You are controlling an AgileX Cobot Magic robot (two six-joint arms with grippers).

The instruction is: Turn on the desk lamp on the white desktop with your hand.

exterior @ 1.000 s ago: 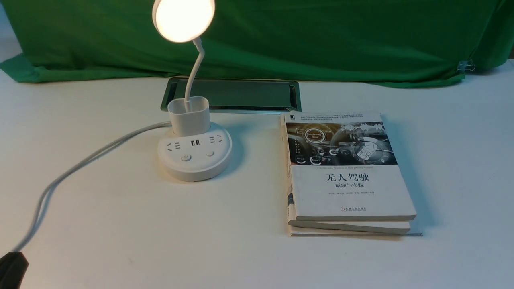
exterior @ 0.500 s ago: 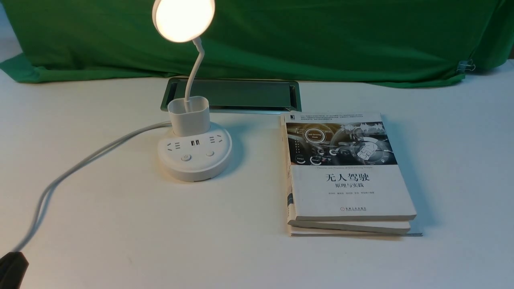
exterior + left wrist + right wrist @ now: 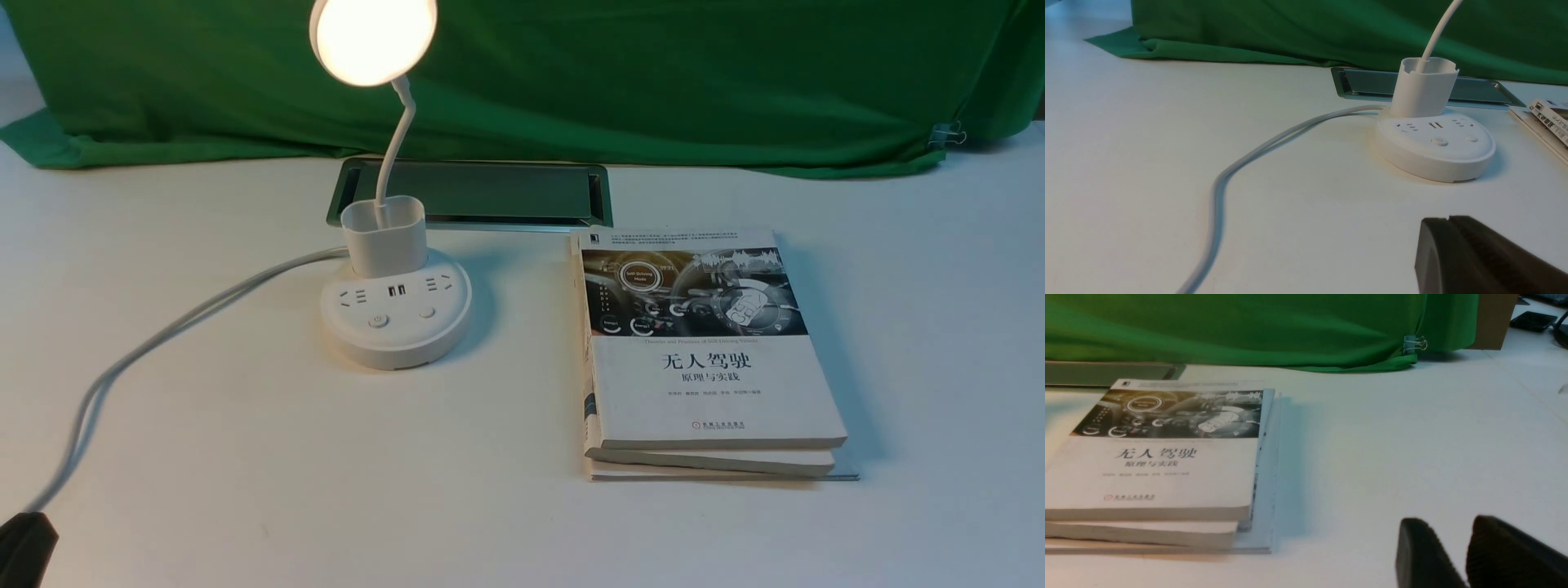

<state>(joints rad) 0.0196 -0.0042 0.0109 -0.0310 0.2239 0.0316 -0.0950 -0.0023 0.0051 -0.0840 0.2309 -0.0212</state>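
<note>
Lamp (image 3: 395,310) lit, standing on desktop (image 3: 245,449) at 11 o'clock, books (image 3: 702,359) at 3 o'clock of it; left gripper (image 3: 1449,222) pressed closed, empty; right gripper (image 3: 1447,535) slightly parted, empty.

My desk lamp (image 3: 395,306) stands upright on the white desktop (image 3: 326,474), its round head glowing warm on a bent neck. My left hand (image 3: 1474,261) hovers low, well apart from its base, fingers pressed together.

backdrop: green cloth (image 3: 653,82) (creased, edge held by a binder clip (image 3: 1414,343)) | beyond: brown cardboard box (image 3: 1494,318) | light: warm, soft shadows
</note>
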